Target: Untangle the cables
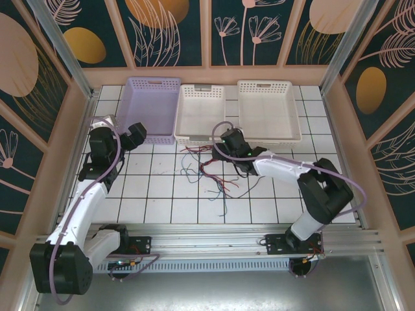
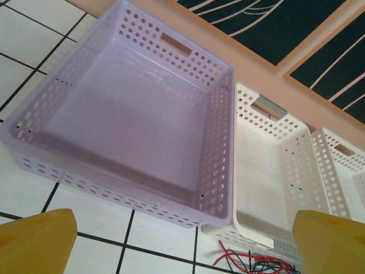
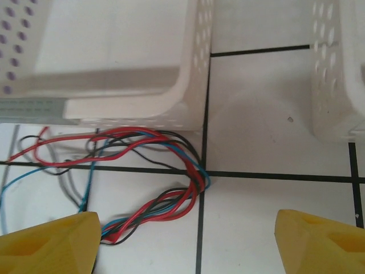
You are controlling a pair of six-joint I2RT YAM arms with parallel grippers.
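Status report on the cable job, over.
Left end effector open, empty, by the lilac basket. Right end effector open, over the cables. Cables tangled on the tiles, close beside the white basket corner.

Lighting is bright and even, from above, so the white tiled table top (image 1: 162, 194) only gets soft, faint shadows. Left wrist view is crisp on the lilac perforated plastic basket (image 2: 219, 142), but the blunt yellow plastic fingertips (image 2: 35, 241) in the bottom corners are mush. Right wrist view: the white perforated plastic basket (image 3: 131, 105) is washed out and soft, while the thin red, black and blue cables (image 3: 197, 171) look sharp. Overhead view leans at the edges.
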